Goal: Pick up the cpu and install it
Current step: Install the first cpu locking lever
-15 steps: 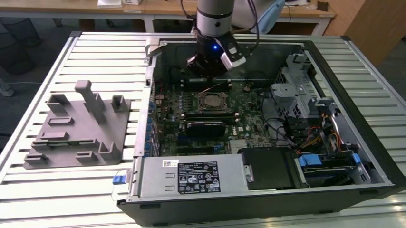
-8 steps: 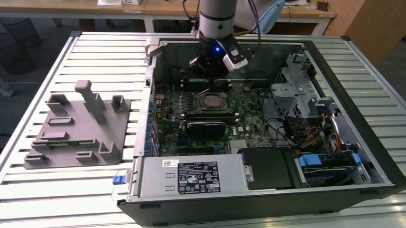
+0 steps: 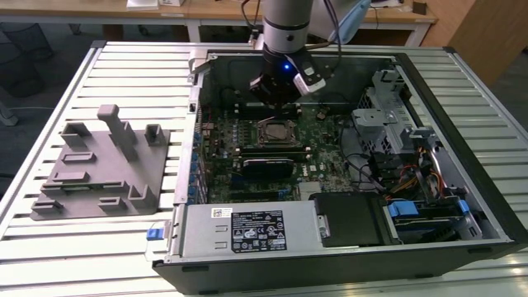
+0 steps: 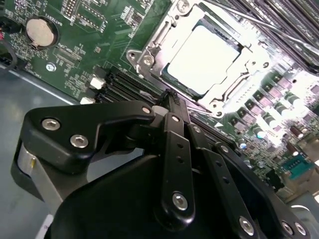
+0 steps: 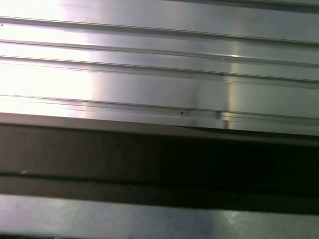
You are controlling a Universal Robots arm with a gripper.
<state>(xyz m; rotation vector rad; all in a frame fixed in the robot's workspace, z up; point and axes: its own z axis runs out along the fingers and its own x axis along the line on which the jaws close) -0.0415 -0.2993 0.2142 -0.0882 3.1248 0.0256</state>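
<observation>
A robot arm hangs inside an open computer case [image 3: 462,204] lying on a slatted metal desk [image 3: 91,247], its gripper [image 3: 279,104] poised above the motherboard [image 3: 322,154], just beyond the socket [image 3: 276,131] as the exterior view sees it. In the second wrist view the gripper [image 4: 170,97] shows its black linkages drawn together to a narrow tip, the jaws clenched with nothing between them, the tip standing just beside the socket's metal frame [image 4: 149,47]. The cpu [image 4: 207,59] sits in the socket, its pale silvery top bright under the light and ringed by the frame. A round coin battery [image 4: 39,31] lies on the green board well apart from the socket, and dark memory slots [image 4: 122,87] run between the socket and the gripper's knuckles. In the exterior view a grey plastic tray [image 3: 99,170] with upright posts rests on the desk at the exterior view's left of the case, apart from the arm. A silver power supply [image 3: 243,230] with a printed label fills the case's near corner, with a black drive bay [image 3: 350,219] beside it and blue-tabbed brackets [image 3: 408,209] further to the exterior view's right. The first wrist view takes in ribbed metal slats [image 5: 159,74] above a dark band [image 5: 159,164].
</observation>
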